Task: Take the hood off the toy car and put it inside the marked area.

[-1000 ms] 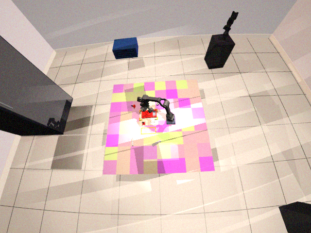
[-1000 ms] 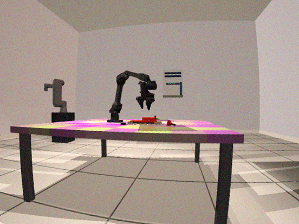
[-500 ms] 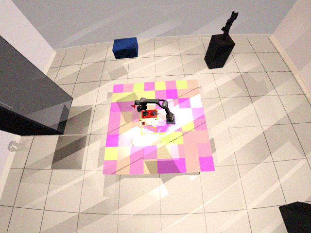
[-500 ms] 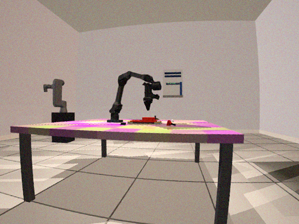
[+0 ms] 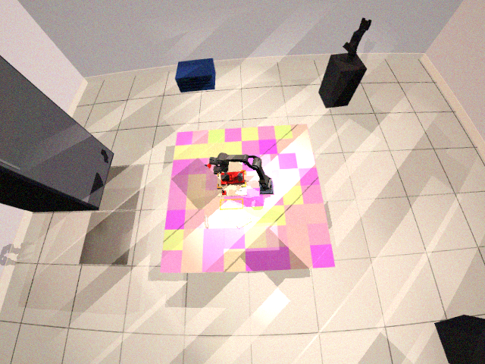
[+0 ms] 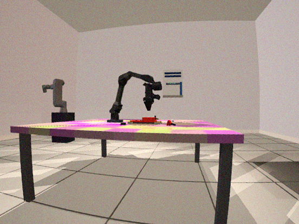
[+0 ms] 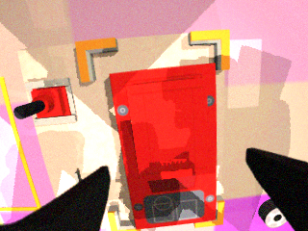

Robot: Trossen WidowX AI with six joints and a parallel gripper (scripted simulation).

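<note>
The red toy car [image 5: 233, 182] [image 6: 148, 119] [image 7: 164, 115] lies between orange and yellow corner brackets. In the wrist view a grey panel shows at its lower end and round fasteners near its edges. A raised red panel, seemingly the hood [image 7: 156, 130], is on the car; its exact outline is hard to tell. My gripper [image 6: 148, 109] [image 7: 178, 164] is open and empty, pointing down above the car. In the wrist view its fingertips stand on either side of the car's red body. The marked area, a yellow outline [image 5: 231, 208] [image 7: 19, 209], lies beside the car, partly out of the wrist view.
A small red part [image 7: 52, 102] with a black peg sits in a pale square holder between car and outline. Another red part [image 5: 208, 165] [image 6: 168, 122] lies past the car's far end. A black-and-white wheel [image 7: 274, 214] is near the right finger. The brackets [image 7: 221, 48] surround the car.
</note>
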